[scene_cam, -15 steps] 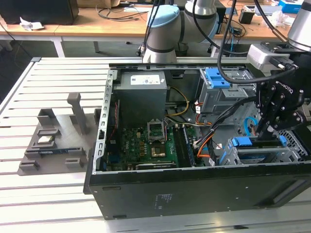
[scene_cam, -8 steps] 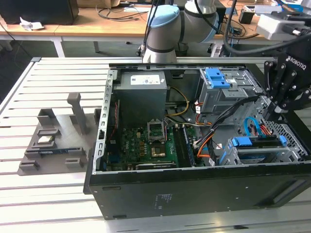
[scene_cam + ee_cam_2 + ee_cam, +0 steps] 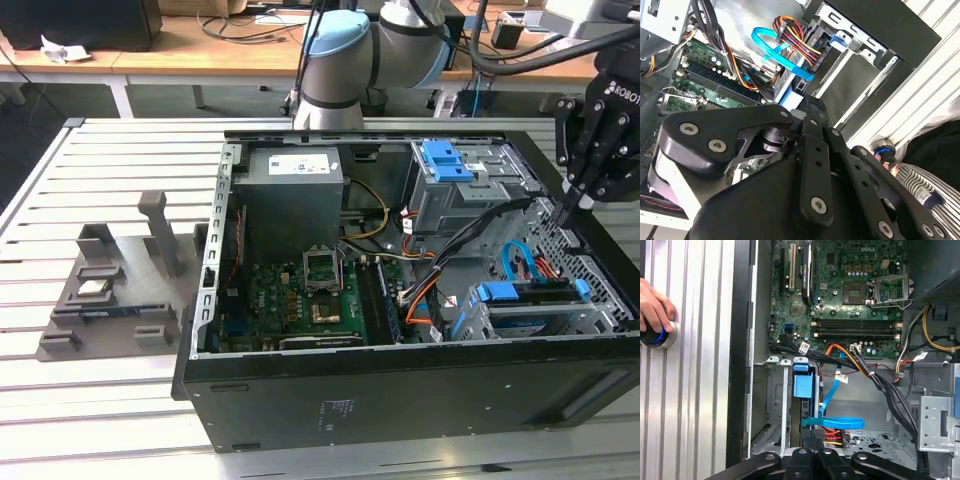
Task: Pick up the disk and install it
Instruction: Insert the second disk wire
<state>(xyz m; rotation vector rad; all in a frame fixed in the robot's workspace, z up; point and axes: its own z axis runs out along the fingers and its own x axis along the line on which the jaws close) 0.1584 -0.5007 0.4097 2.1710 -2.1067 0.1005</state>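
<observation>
Item 1: disk (image 3: 530, 300), blue-framed, seated edge-on in the lower drive cage at the front of the open PC case (image 3: 300, 400); bay rails keep it upright, cables routed above. Also in first wrist view, blue frame tab (image 3: 802, 385) in the slot.
Item 2: end effector (image 3: 585, 205), above the cage at exterior view's right, w/ nothing visibly gripped; closed.
Item 3: person's hand (image 3: 654, 305) on a blue-ringed button (image 3: 657, 337) on the slatted tabletop (image 3: 100, 410), prob. supervising.

Open computer case (image 3: 300, 400) on slatted table (image 3: 100, 410)
</observation>
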